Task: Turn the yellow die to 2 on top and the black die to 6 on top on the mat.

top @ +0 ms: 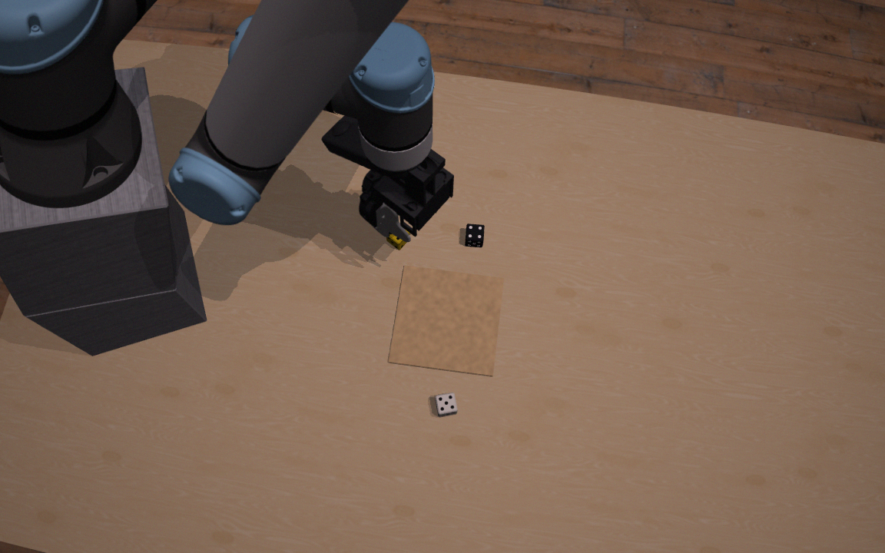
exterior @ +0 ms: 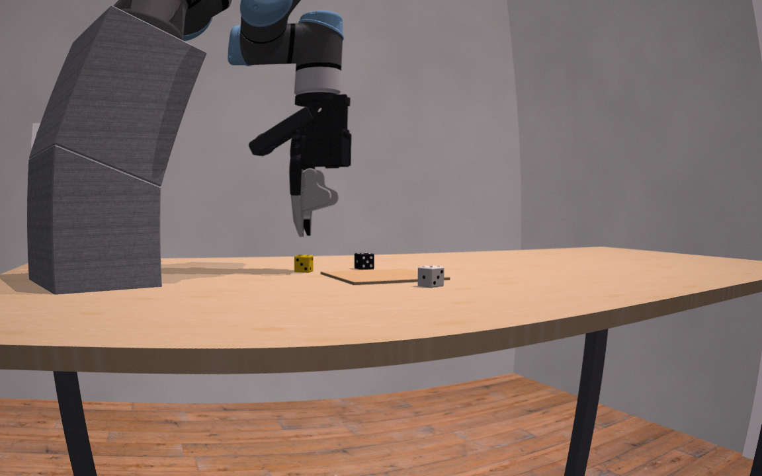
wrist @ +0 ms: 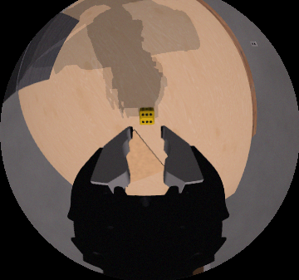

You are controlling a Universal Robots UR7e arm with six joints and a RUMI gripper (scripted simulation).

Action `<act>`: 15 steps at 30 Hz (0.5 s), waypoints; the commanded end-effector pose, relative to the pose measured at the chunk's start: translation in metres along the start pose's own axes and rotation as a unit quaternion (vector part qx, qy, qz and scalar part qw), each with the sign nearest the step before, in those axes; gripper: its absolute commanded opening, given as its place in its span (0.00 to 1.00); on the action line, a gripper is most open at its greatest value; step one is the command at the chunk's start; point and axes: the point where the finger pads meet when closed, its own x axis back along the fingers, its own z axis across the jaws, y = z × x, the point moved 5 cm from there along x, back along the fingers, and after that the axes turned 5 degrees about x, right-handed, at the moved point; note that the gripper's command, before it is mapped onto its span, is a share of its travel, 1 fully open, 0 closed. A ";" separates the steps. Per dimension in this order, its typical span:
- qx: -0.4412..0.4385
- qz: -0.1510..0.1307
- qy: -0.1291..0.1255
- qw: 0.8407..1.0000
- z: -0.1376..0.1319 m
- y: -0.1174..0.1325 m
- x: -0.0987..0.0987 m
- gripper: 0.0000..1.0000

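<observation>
Top view: the yellow die point(top: 397, 240) point(exterior: 303, 264) point(wrist: 147, 116) rests flat on the table point(top: 638, 426) point(exterior: 223, 319) point(wrist: 208, 85), partly hidden by the claw point(top: 409, 235) point(exterior: 303, 235) point(wrist: 146, 127). The exterior view confirms that the die sits below the fingertips, apart from them. The wrist view records a face with six pips, just ahead of the claw. The claw points downward, its fingers moderately spread with a gap between them, gripping nothing. As seen from above, the black die point(top: 475, 235) point(exterior: 364, 260) lies to the right of the claw, four on top. The mat point(top: 445, 320) point(exterior: 372, 276) point(wrist: 143, 159) lies below the claw in that view, bearing neither die. The white die point(top: 445, 404) point(exterior: 430, 276) sits farther from the claw, past the mat, flat, five on top. The grey pedestal point(top: 98, 264) point(exterior: 102, 231) point(wrist: 50, 47) stands well left of the claw.
</observation>
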 end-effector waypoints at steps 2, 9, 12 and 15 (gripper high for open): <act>0.000 -0.001 0.000 1.000 0.000 0.000 -0.007 0.24; 0.000 -0.001 0.000 1.000 0.000 0.000 -0.016 0.24; 0.000 -0.001 0.000 1.000 0.000 0.000 -0.019 0.24; 0.000 -0.001 0.000 1.000 0.000 0.000 -0.021 0.24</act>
